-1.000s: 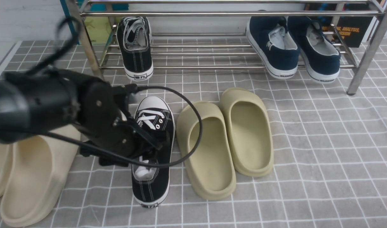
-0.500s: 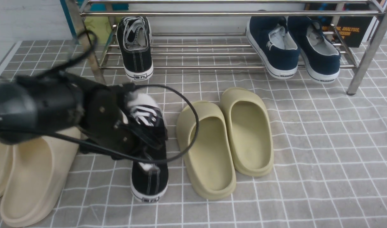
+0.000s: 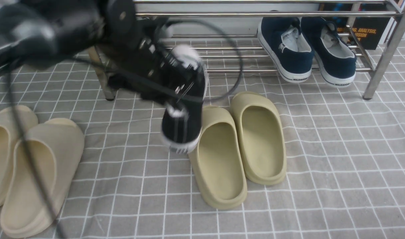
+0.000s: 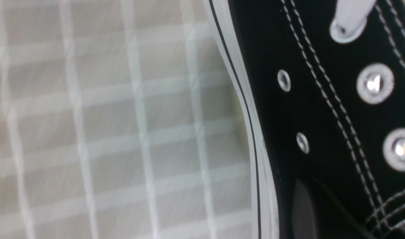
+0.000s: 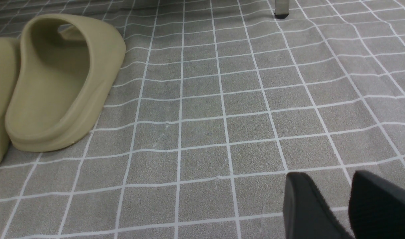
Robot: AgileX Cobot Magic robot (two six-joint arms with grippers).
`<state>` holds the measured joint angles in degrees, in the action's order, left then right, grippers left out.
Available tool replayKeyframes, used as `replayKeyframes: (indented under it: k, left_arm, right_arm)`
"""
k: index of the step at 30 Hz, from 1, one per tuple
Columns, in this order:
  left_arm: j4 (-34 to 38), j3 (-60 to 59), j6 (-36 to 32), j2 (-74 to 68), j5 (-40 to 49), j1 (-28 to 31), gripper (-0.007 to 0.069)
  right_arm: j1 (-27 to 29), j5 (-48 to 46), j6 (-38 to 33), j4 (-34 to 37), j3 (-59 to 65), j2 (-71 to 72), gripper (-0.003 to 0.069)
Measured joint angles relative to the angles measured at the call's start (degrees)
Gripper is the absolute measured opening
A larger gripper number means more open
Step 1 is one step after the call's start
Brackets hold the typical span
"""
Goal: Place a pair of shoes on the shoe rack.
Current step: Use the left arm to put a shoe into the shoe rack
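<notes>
Black canvas lace-up sneaker [image 3: 183, 127] hangs in the air, clamped in your left pincer [image 3: 174, 94]; right pincer [image 5: 338, 212] stands apart.

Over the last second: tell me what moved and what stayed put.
The left gripper closed on the black sneaker and raised it, carrying it forward and to the right, toward the shoe rack. The sneaker now hangs in the grip with its heel lowest. Unchanged: the olive slides, the cream slides and the navy sneakers on the rack.
</notes>
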<state>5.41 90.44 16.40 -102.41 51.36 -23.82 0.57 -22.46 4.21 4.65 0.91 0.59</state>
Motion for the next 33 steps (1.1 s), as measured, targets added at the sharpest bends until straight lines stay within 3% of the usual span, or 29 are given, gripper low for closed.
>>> replayKeyframes:
  k: [8,14,28,33]
  left_arm:
    - [-5.4,32.4,1.6,-21.2,7.3,1.2,0.0011]
    - [-6.9,47.1,4.4,-31.2,10.5,3.0,0.0011]
    - [-8.4,50.3,7.6,-36.4,-1.1,4.7,0.0015]
    - [-8.5,50.4,9.2,-36.5,-3.3,4.7,0.0094]
  right_arm:
    - [0.0,0.0,0.0,0.0,0.0,0.0,0.0239]
    - [0.0,0.0,0.0,0.0,0.0,0.0,0.0239]
    - [0.0,0.0,0.0,0.0,0.0,0.0,0.0239]
    - [0.0,0.0,0.0,0.0,0.0,0.0,0.0239]
